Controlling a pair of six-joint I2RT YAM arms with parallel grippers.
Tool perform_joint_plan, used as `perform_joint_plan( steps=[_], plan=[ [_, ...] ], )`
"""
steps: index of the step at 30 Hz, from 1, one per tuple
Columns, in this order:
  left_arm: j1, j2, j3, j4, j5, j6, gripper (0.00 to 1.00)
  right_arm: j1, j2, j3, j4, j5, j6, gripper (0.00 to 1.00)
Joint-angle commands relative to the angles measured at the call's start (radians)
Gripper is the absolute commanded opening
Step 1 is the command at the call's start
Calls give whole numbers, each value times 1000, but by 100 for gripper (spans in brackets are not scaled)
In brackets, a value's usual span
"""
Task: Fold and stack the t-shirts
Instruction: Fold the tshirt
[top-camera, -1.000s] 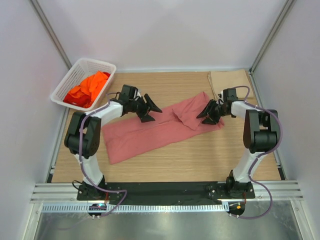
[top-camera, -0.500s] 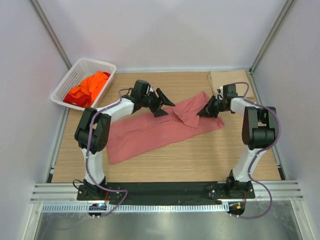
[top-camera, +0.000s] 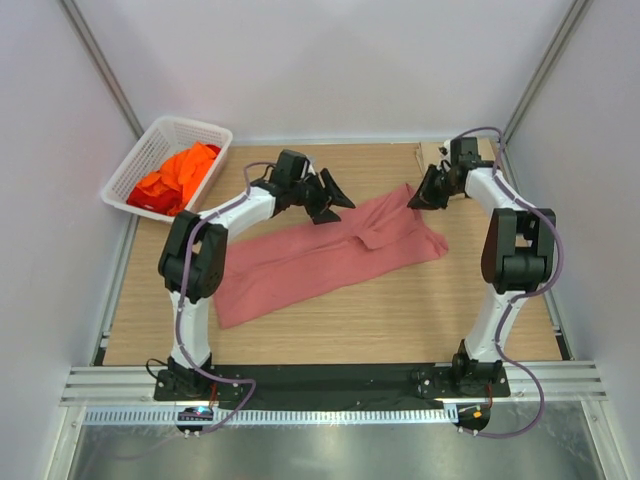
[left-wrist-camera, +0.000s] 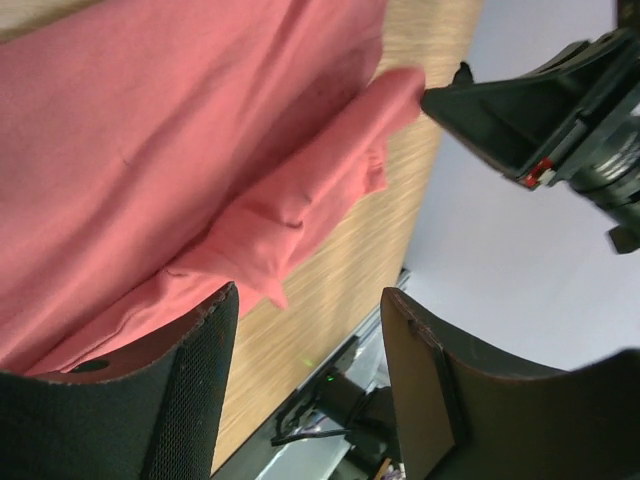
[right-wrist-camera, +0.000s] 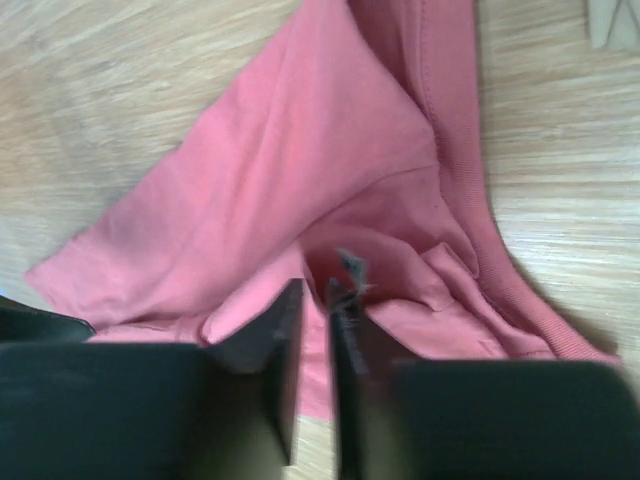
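Note:
A salmon-pink t-shirt (top-camera: 320, 260) lies spread diagonally across the wooden table, with a small fold near its right end. My right gripper (top-camera: 418, 195) is at the shirt's far right corner, its jaws almost together with pink fabric (right-wrist-camera: 300, 160) pinched between them (right-wrist-camera: 315, 295). My left gripper (top-camera: 333, 203) hovers over the shirt's far edge near the middle, open, with nothing between its fingers (left-wrist-camera: 310, 330). In the left wrist view the pink shirt (left-wrist-camera: 150, 130) tapers to the tip held by the right gripper (left-wrist-camera: 500, 120). Orange t-shirts (top-camera: 180, 170) sit bunched in the basket.
A white lattice basket (top-camera: 190, 122) stands at the back left corner. A flat beige sheet (top-camera: 455, 155) lies at the back right, just behind the right gripper. White walls close in the table at the back and on both sides.
My right gripper has shut on the shirt's far right corner and moved toward the back of the table. The left arm has swung right along the shirt's far edge, jaws still open.

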Motion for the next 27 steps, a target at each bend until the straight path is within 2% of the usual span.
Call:
perform_joint_plan(
  steps=[1,2,5,10,13,14,16,17,20,21,23,24,27],
  plan=[
    [-27,20,55,-82,-18,78,60,-4,47,54,-97,23,-91,28],
    [-28,26,59,-90,-15,81,60,-4,50,55,-102,18,-89,40],
    [-31,34,85,-111,-7,97,61,-4,52,45,-113,20,-83,53],
    [-39,38,134,-177,-11,169,60,-4,-9,35,-142,98,-76,54],
    [-53,43,142,-183,10,186,57,-3,-45,35,-136,92,-68,54],
    [-57,52,148,-185,18,184,52,-4,-54,31,-125,69,-54,52],
    [-63,87,177,-177,36,177,47,-3,-52,2,-52,-66,13,50],
    [-68,101,194,-173,42,164,43,-1,-39,-12,-18,-113,51,46],
    [-85,165,248,-148,81,134,40,11,0,-84,149,-253,209,31],
    [-92,184,257,-144,90,128,38,13,7,-124,194,-287,246,29],
    [-96,224,259,-147,101,106,36,16,35,-158,318,-298,338,25],
    [-94,233,254,-207,91,109,35,14,49,-169,350,-292,354,25],
    [-91,254,257,-370,-5,146,34,17,92,-152,328,-227,345,24]
  ],
)
